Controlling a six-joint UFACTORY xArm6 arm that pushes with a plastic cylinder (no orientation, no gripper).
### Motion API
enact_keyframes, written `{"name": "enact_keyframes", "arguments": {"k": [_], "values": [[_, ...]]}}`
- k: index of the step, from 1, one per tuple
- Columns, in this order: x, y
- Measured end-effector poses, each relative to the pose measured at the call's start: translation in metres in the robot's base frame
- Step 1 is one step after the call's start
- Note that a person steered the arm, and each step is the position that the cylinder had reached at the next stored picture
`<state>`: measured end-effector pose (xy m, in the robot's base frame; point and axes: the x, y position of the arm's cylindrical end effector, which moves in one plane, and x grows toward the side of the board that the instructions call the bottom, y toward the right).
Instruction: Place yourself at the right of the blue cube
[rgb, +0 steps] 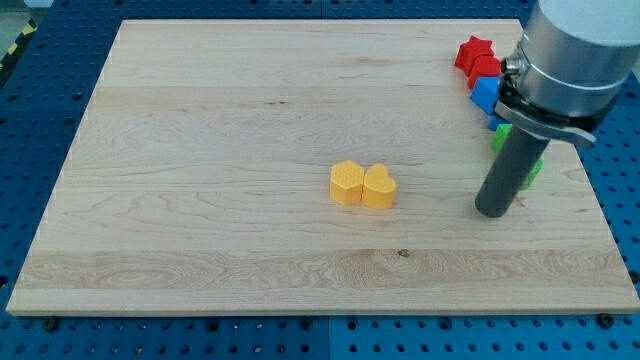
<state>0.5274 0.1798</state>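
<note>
**No pincer on this arm, just a rod, and it's on the wrong side of the blue cube**

The pincer first: there isn't one, so nothing spread, pressed together or pinching. The arm ends in a plain dark rod, and my tip (493, 212) rests on the wooden bench (200, 150) toward the view's right, touching no block as far as I can tell.

Largest to smallest, then. The bench fills nearly the whole view, mostly bare. The arm's grey housing blocks the top right corner. Near the middle sit two yellow blocks (363, 186), pressed side by side, the right one heart-shaped. Up at the right edge is a tight cluster: a red star-ish block (476, 55) with a second red bit below it, the blue cube (485, 93), and green pieces (500, 137).

The bit that matters: the blue cube lies toward the view's top from my tip, almost straight up. To end up on its right, I'd guess the tip has to travel up and rightward around the cluster without nudging it.

Hard to make out: the rod and housing cover the cube's right half and most of the green, so I can't tell what sits on that side.
</note>
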Motion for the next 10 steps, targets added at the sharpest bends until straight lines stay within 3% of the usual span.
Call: {"name": "enact_keyframes", "arguments": {"k": [1,5,6,8,10], "values": [[0.026,0.026],[0.043,0.162],[0.032,0.166],[-0.045,0.165],[-0.047,0.165]]}}
